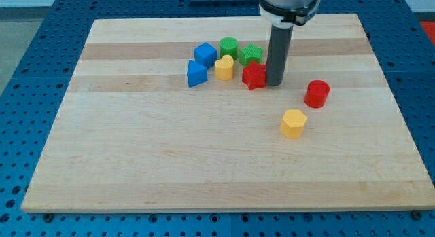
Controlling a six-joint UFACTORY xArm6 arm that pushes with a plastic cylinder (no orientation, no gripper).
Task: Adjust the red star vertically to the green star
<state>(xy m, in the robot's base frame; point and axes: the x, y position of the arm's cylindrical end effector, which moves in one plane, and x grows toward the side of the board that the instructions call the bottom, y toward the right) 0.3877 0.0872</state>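
The red star (253, 75) lies on the wooden board (170, 162) near the view's top centre. The green star (251, 55) sits just above it, touching or nearly touching. My tip (275, 83) stands on the board right beside the red star, on its right side, close enough to touch it. The dark rod rises straight up from there and hides a strip of board behind it.
A green cylinder (229, 47), a blue cube (204, 54), a blue wedge-like block (196, 74) and a yellow heart (224, 68) cluster left of the stars. A red cylinder (317, 94) and a yellow hexagon (293, 123) lie to the lower right of the tip.
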